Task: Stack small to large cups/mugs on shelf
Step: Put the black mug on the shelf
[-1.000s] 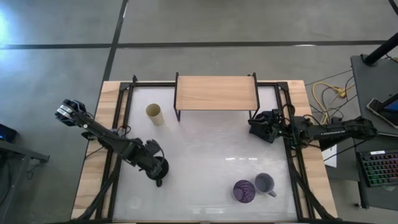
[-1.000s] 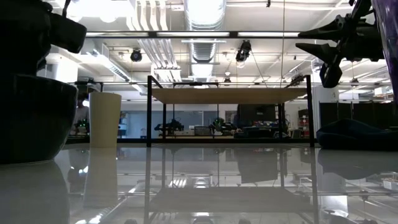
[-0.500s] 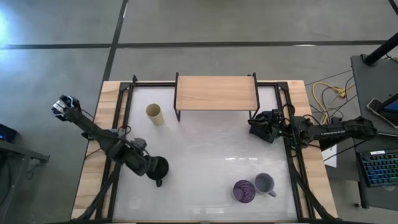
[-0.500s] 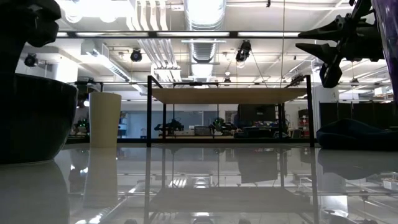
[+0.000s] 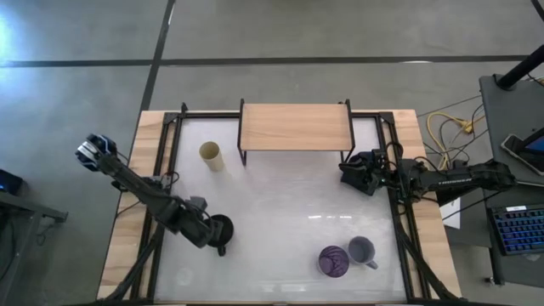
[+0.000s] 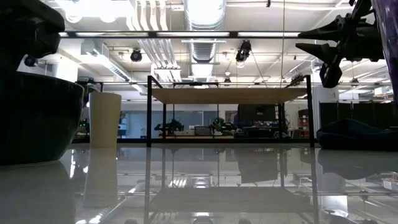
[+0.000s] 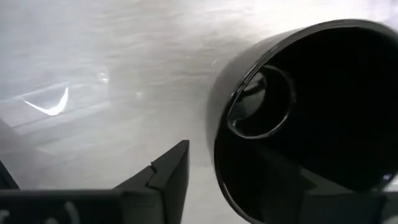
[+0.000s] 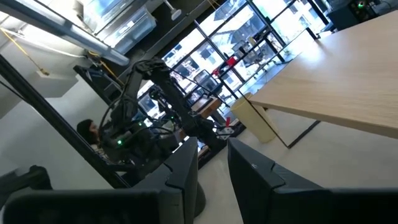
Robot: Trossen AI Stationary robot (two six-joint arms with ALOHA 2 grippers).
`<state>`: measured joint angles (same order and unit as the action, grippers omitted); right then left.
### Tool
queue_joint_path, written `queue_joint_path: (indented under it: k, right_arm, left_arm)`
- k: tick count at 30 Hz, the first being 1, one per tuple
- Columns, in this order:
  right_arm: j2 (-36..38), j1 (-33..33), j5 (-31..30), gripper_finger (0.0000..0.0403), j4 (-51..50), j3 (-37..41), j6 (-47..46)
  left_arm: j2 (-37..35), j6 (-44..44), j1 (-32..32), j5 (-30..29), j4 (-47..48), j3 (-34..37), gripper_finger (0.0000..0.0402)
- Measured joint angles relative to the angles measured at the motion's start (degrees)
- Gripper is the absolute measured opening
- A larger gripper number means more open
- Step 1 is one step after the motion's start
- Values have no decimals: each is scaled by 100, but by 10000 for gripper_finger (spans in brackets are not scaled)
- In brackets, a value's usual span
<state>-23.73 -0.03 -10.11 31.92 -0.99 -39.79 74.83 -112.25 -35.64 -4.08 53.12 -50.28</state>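
At the table's 7 o'clock in the high view, the left gripper [image 5: 207, 231] straddles the wall of the black handled mug [image 5: 221, 229]. Its fingers stand apart, one [image 7: 163, 178] outside the rim in the left wrist view and the other on the far side of the wall; whether they press the wall cannot be told.

Four vessels are counted:
- the black mug, upright at 7 o'clock;
- one cream handleless cup [image 5: 211, 155], upright at 10 o'clock, just beside the shelf;
- one translucent purple tumbler [image 5: 332, 261] at 5 o'clock;
- one lavender-grey handled mug [image 5: 362, 250], just beside the tumbler.

One low shelf with a light wooden top board and thin black legs [image 5: 296, 127] stands at 12 o'clock, its board bare. One dark navy cloth lump [image 6: 354, 134] appears only in the low view.

The right gripper [image 5: 347, 169] waits at 3 o'clock, near the shelf's right legs; the right wrist view shows its fingers [image 8: 185, 168] a narrow gap apart, holding nothing.

The low view shows the cream cup [image 6: 104, 119] standing left of the shelf legs; the left wrist view alone shows the black mug's dark interior [image 7: 323, 106].
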Motion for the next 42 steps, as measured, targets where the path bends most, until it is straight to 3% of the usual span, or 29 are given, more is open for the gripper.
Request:
queue_joint_path:
  k: [9, 15, 20, 23, 30, 37, 42]
  right_arm:
    - [0, 0, -1, 82, -7, 0, 0]
    - [0, 0, -2, 82, -4, 0, 40]
    - [0, 0, -1, 82, 4, 0, -342]
    - [0, 0, -1, 82, 6, 2, -704]
    - [1, 0, -1, 82, 8, 2, -1033]
    - [0, 0, -35, 82, 9, 2, -1073]
    - [0, 0, -42, 82, 11, 2, -1070]
  left_arm:
    - [259, 20, 4, -71, 46, 7, 15]
    - [79, 102, 171, -68, 99, -67, 6]
    - [-463, 858, 688, -235, 665, -717, 4]
    - [-633, 1560, 1221, -495, 1534, -1370, 4]
    - [-296, 4193, 3197, -474, 2250, -3142, 4]
    - [629, 6287, 5202, 137, 2463, -4735, 4]
    - [1757, 7343, 6099, 307, 2988, -5981, 4]
